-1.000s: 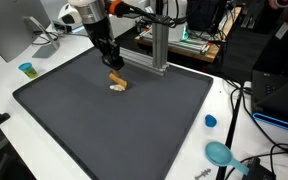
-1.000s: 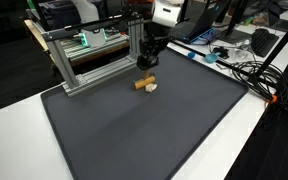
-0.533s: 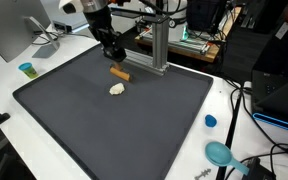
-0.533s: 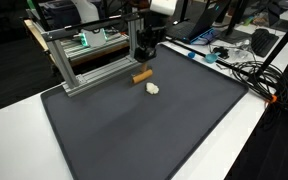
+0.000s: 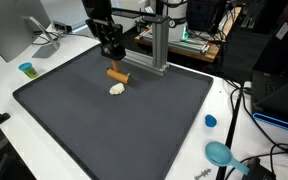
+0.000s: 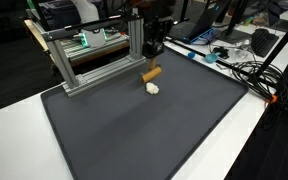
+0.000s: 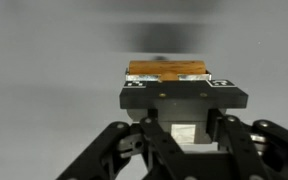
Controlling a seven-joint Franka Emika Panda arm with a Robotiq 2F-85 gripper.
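Note:
My gripper (image 5: 114, 60) (image 6: 152, 55) is shut on the handle of a small roller, whose short orange-brown cylinder (image 5: 118, 73) (image 6: 151, 72) hangs tilted just above the dark mat (image 5: 104, 130) (image 6: 134, 130). A small white lump (image 5: 116, 89) (image 6: 153, 87) lies on the mat right below and beside it, apart from the cylinder. In the wrist view the cylinder (image 7: 166, 69) shows as an orange bar beyond the black gripper body, and the fingertips themselves are hidden.
An aluminium frame (image 5: 156, 50) (image 6: 89, 62) stands close behind the gripper at the mat's far edge. A small yellow-green tub (image 5: 26, 69), a blue cap (image 5: 211, 121) and a teal scoop (image 5: 220, 153) sit on the white table. Cables (image 6: 246, 68) lie beside the mat.
The cylinder lay against the white lump on the mat; the gripper has lifted it clear and carried it slightly toward the frame. The white lump stayed put.

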